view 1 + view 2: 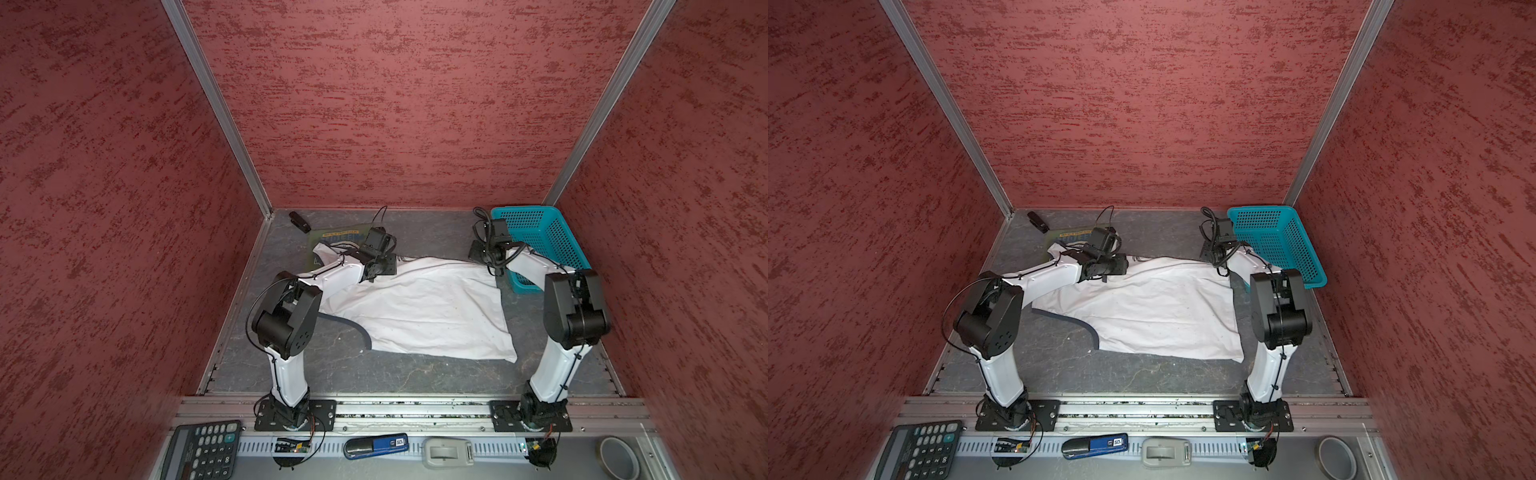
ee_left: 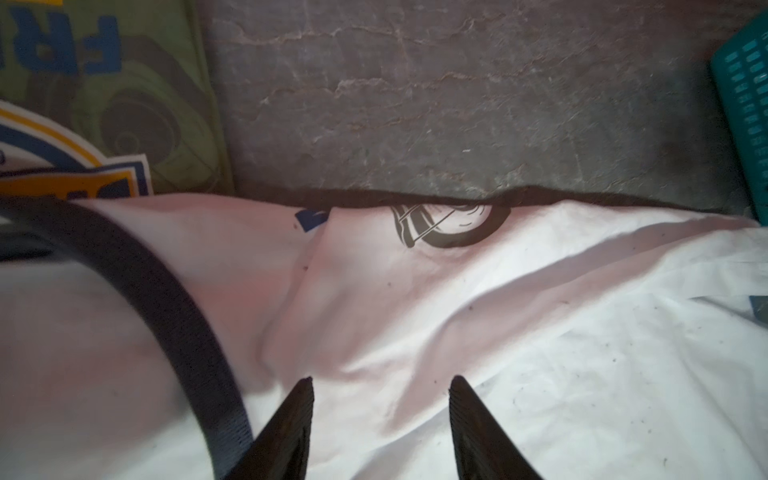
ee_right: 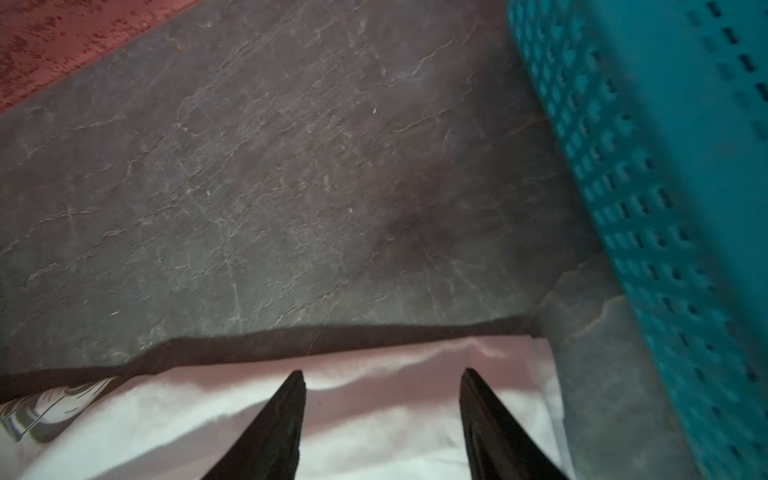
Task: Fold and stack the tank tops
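Left tool point(image 2: 382, 380) and right tool point(image 3: 383, 372) gape over the white tank top point(image 1: 419, 307) beside the turquoise basket point(image 1: 557, 243).

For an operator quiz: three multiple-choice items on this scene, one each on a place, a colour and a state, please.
1. The basket stands: A) at the far right corner of the table; B) in the middle; C) at the near left.
2. The other tank top, at the far left by the white tank top, is: A) red; B) olive green; C) black.
3. The left gripper is: A) shut on the basket; B) shut on a strap; C) open over white cloth.
Answers: 1 A, seen there in both top views; 2 B, green cloth in the left wrist view; 3 C, jaws apart, nothing between.
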`<action>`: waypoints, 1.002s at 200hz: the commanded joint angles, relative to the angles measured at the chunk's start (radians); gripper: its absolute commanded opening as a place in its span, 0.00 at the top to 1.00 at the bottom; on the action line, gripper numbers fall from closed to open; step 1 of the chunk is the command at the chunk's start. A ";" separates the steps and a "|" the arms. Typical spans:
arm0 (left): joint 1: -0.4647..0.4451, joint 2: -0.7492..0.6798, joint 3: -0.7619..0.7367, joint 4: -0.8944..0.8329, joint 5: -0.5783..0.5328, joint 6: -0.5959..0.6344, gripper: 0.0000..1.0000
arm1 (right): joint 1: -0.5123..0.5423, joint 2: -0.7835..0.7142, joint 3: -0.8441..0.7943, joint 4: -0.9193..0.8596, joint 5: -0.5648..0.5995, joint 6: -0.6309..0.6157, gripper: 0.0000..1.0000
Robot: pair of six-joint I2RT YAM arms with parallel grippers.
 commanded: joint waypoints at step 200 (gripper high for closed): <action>0.077 0.084 -0.070 -0.020 -0.005 -0.066 0.46 | -0.022 -0.107 -0.085 -0.078 0.129 0.073 0.36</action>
